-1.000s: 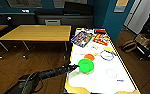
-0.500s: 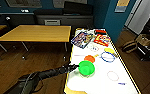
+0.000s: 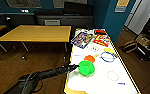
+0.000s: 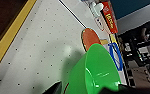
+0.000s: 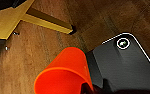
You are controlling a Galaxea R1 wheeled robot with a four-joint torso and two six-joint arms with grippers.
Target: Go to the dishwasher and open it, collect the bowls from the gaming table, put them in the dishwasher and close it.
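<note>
1. Left hand [image 3: 74, 67] reaches in over the near long edge of the gaming table [image 3: 121, 75], the white-topped counter with yellow sides; the green bowl [image 3: 86, 67] sits immediately ahead of it, toward the counter's middle, touching or all but touching the hand in the head view.
2. In the left wrist view the green bowl [image 4: 97, 72] is tilted, its rim next to the dark parts of the hand at the frame edge; judged clamped on the rim, though the contact itself is cut off.
3. An orange paddle [image 3: 89, 58] rests on the counter just beyond the green bowl, farther from the left hand; a blue ring [image 3: 107, 57] lies beside it.
4. The right wrist view carries an orange bowl [image 5: 63, 73] close against the right hand, over wooden floor [image 5: 41, 45]; whether that hand is closed on it cannot be told.
5. The left arm is the nearer to the counter's bowl; the dishwasher cannot be made out.
</note>
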